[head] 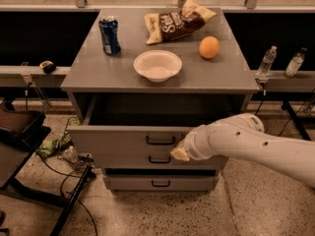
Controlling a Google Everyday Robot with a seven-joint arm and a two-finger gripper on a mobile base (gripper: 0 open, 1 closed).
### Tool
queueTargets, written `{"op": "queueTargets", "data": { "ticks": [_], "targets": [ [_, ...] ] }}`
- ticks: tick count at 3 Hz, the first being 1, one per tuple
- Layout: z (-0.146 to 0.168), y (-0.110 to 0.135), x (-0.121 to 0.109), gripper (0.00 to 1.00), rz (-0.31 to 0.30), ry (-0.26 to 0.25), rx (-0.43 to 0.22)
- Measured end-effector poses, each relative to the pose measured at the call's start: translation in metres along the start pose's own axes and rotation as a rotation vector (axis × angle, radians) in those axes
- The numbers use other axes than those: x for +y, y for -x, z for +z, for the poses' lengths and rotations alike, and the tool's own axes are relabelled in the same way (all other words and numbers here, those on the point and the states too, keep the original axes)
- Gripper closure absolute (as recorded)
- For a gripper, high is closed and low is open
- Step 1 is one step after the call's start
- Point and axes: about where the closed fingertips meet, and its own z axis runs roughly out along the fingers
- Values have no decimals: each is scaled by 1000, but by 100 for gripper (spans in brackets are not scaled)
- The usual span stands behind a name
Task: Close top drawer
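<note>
The top drawer (118,139) of the grey cabinet stands pulled out, and its dark inside (157,114) shows under the cabinet top. Its plain grey front carries a black bar handle (160,140). My gripper (179,154) reaches in from the right at the end of the white arm (246,141). It sits against the drawer fronts just right of and below that handle, near the second drawer's handle (160,159). The arm hides the right part of the fronts.
On the cabinet top (98,75) stand a blue can (109,34), a white bowl (157,65), a chip bag (177,21) and an orange (209,47). The bottom drawer (161,183) is shut. Two bottles (266,62) stand on the right ledge. Cables and litter (61,149) lie at the left.
</note>
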Motion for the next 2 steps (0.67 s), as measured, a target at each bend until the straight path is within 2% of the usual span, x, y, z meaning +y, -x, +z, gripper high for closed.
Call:
{"op": "queueTargets", "data": {
  "ticks": [1, 2],
  "targets": [
    [0, 0, 0, 0, 0, 0, 0],
    [0, 0, 0, 0, 0, 0, 0]
  ]
}}
